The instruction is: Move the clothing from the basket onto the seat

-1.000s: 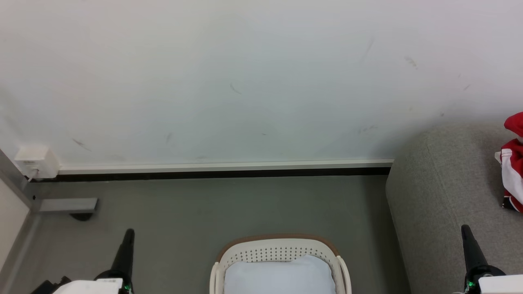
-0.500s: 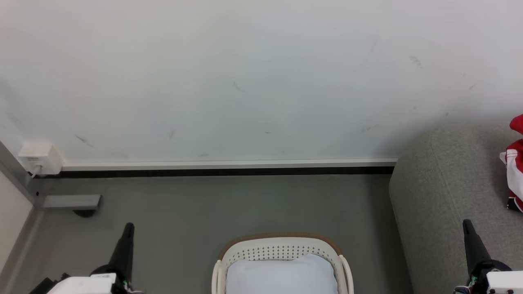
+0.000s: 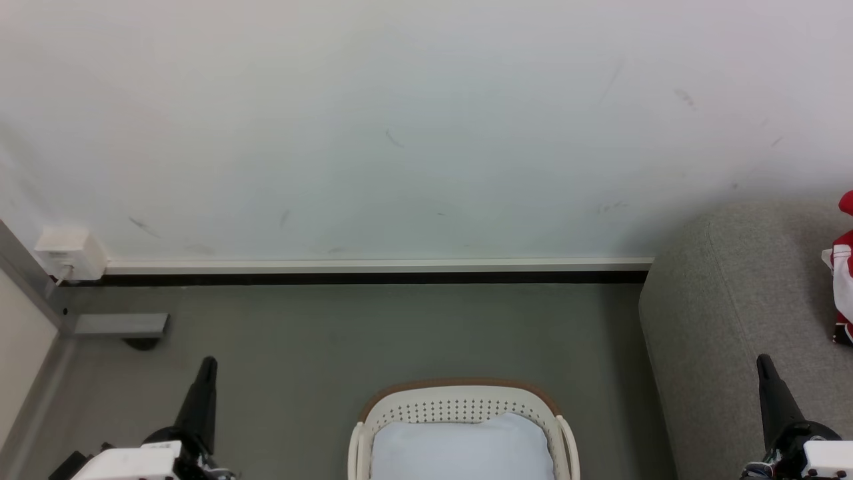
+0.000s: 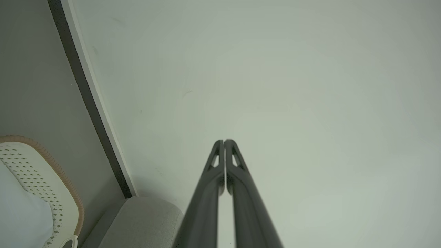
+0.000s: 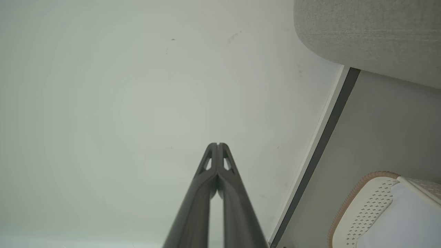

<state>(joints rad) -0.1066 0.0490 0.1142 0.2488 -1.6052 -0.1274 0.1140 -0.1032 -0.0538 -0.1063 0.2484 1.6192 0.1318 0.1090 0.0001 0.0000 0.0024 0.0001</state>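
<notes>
Left gripper (image 3: 208, 363), right gripper (image 3: 763, 361) both pressed together, empty. Clothing (image 3: 844, 273) on seat (image 3: 720, 300): soft, light, floppy; I'd pinch a bunched fold.

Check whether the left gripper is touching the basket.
Apart. In the head view the shut left gripper stands well to the left of the basket, with bare grey floor between them.

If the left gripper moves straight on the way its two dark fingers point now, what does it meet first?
Probably the plain white wall: the shut left gripper aims at it, clear of the dark skirting strip. Nothing shows between, though depth is unclear.
</notes>
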